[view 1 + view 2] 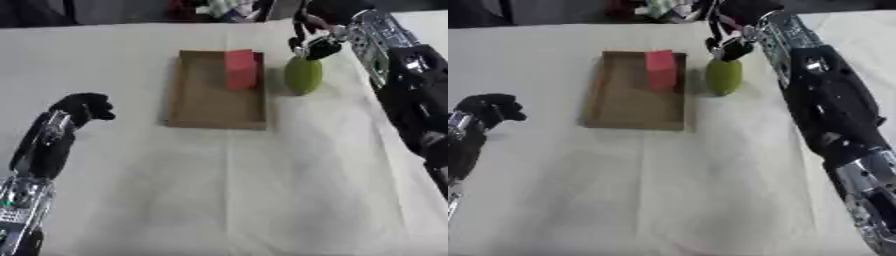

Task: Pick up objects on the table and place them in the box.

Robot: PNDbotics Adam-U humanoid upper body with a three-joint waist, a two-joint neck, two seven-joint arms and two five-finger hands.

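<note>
Right hand (317,46) curls its fingers atop the green fruit (303,75) beside the box (216,90); the rounded fruit may slip; left hand (86,106) idles, loosely open.

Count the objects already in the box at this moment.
1: a red block stands at the far right end of the box. The green fruit sits outside, right of the box, under the right hand. Nothing seems hidden.

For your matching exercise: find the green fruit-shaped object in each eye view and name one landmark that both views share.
Left eye view: the green object stands right of centre, near the top, just right of the box.
Right eye view: the same object sits closer to centre.
Shared landmark: the red block in the brown box.
</note>
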